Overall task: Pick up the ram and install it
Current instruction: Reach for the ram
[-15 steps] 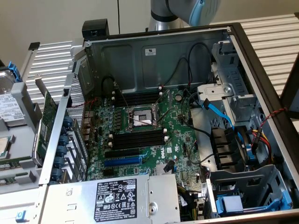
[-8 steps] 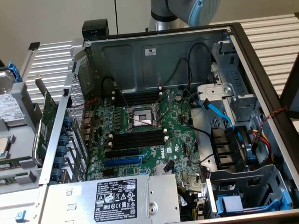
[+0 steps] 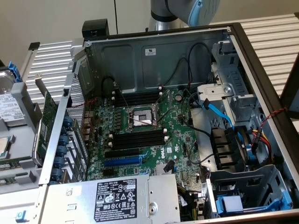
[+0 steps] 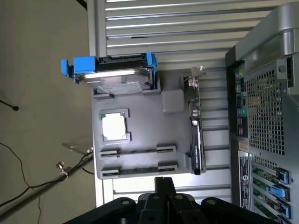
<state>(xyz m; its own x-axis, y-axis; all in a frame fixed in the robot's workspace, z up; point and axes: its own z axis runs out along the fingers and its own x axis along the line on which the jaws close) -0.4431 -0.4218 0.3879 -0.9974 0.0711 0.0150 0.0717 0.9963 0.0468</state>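
Observation:
Two ram sticks stand on edge in holders of a grey tray (image 4: 140, 100): one ram (image 4: 138, 150) and a second (image 4: 136, 169) beside it, thin and green. My gripper (image 4: 164, 183) hangs above the tray, closest to the second stick. Its black fingers are shut together and hold nothing. In the exterior view the same tray (image 3: 23, 175) sits outside the open computer case, on that view's left. The motherboard (image 3: 154, 135) carries long black ram slots (image 3: 138, 138) with white end clips. The arm (image 3: 187, 10) is behind the case.
On the tray are a hard drive in a blue caddy (image 4: 114, 74), a processor (image 4: 114, 127) and a green expansion card (image 4: 196, 135) on edge. The case's perforated rear wall (image 4: 266, 121) is close by. Cables and a blue data lead (image 3: 219, 114) cross the case interior.

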